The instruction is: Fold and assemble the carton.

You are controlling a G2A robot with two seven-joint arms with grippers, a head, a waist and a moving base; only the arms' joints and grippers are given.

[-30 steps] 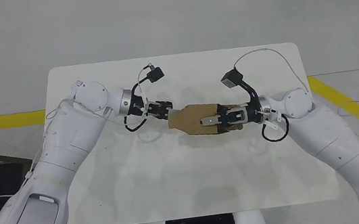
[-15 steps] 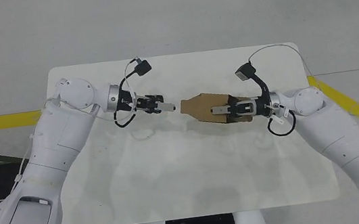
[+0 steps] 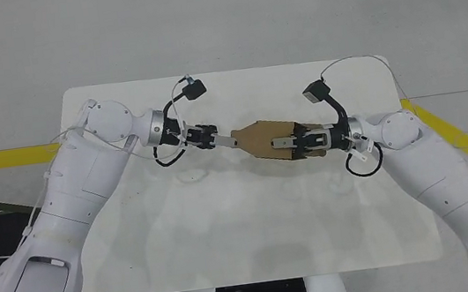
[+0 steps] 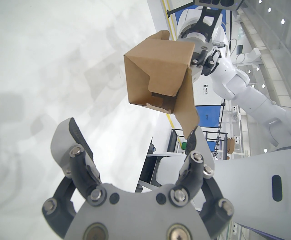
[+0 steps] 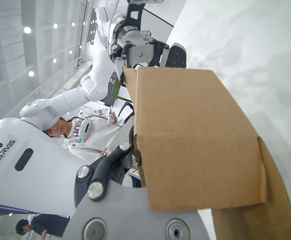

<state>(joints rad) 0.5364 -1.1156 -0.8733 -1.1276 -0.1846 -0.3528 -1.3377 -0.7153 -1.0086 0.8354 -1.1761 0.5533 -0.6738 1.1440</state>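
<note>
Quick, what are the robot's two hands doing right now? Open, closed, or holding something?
Left gripper: open, holding nothing; the carton's loose flap tip is at one finger.
Right gripper: closed, holding the carton.

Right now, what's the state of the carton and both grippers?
carton: held up by one end, body squared, near end partly folded, one flap sticking out.
left gripper: open, one fingertip at that flap's tip.
right gripper: shut on the carton's far end.
</note>
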